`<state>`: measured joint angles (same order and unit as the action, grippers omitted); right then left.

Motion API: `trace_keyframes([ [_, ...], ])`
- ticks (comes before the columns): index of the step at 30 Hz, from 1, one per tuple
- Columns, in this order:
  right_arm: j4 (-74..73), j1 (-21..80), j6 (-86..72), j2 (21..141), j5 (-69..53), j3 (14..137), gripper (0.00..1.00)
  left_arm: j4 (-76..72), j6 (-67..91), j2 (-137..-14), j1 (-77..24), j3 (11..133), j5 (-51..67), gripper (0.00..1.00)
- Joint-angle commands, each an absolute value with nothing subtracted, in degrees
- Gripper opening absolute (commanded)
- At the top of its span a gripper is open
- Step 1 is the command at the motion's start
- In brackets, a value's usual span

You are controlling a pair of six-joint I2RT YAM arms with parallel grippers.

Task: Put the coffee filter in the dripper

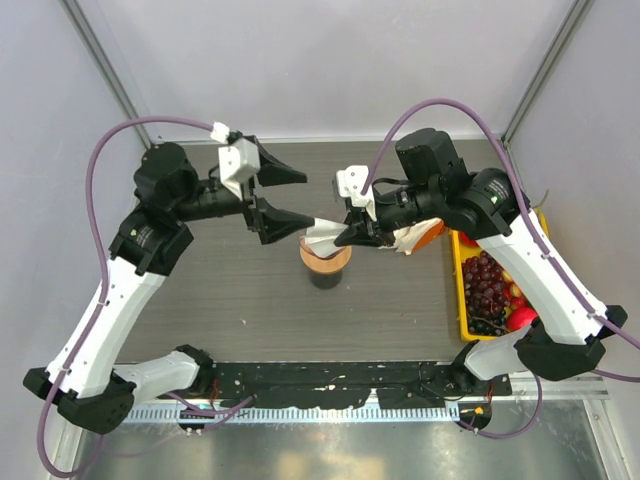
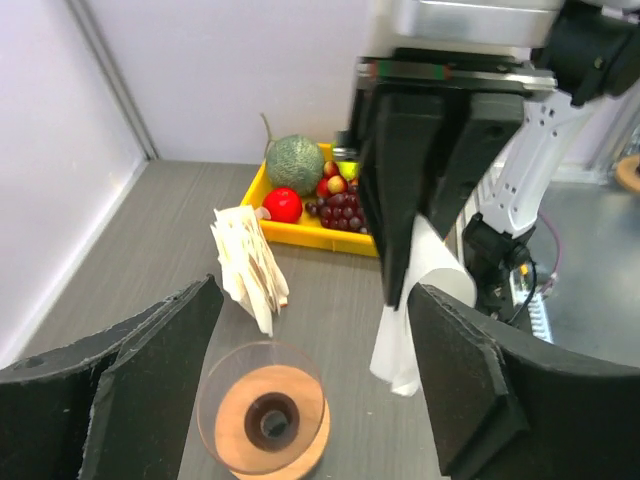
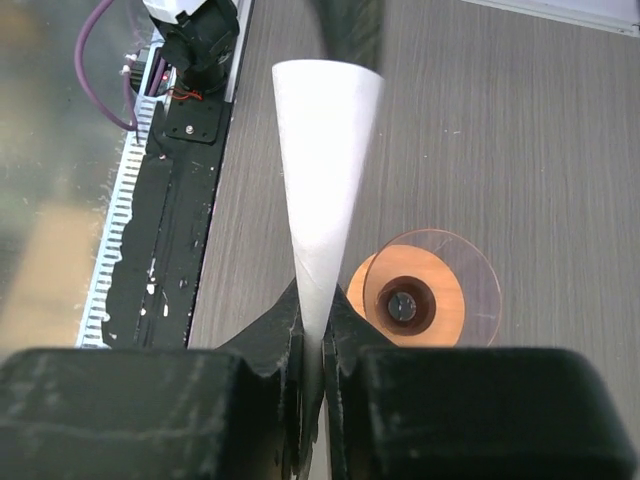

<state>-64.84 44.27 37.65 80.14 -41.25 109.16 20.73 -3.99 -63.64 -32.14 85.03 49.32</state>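
Jaws of our right gripper point(image 3: 312, 322) are closed on the narrow end of the coffee filter point(image 3: 325, 170), which we hold in the air at the centre of the overhead frame, just above the dripper point(image 1: 325, 262). Our left gripper point(image 1: 296, 198) is spread wide and empty, left of the coffee filter. A yellow fruit tray point(image 2: 320, 238) lies at the right edge, a bunch of filters point(image 2: 250, 265) beside it.

Right tool point(image 1: 345, 237), its pinched coffee filter point(image 1: 322, 238) and left tool point(image 1: 300, 198) crowd the air over the dripper point(image 1: 325, 262).
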Motion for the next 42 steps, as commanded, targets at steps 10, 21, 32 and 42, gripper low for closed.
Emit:
trace_keyframes([
  [10, -57.39, 43.59, 31.82, 78.48, -44.65, 107.84, 0.07, 20.65, 0.26, -61.34, -30.13, 85.16, 59.78, 0.99],
  [21, -55.11, 43.77, 31.55, 78.58, -46.94, 106.79, 0.05, 16.01, 2.63, -65.74, -37.88, 87.45, 49.83, 0.92],
  [32, -53.96, 43.59, 31.47, 75.5, -44.48, 101.52, 0.08, 9.92, 9.22, -65.12, -37.01, 85.78, 55.9, 0.0],
  [42, -27.91, 36.66, 6.99, 71.99, -48.25, 96.51, 0.05, -17.22, 40.24, -61.97, -19.96, 72.7, 52.02, 0.99],
])
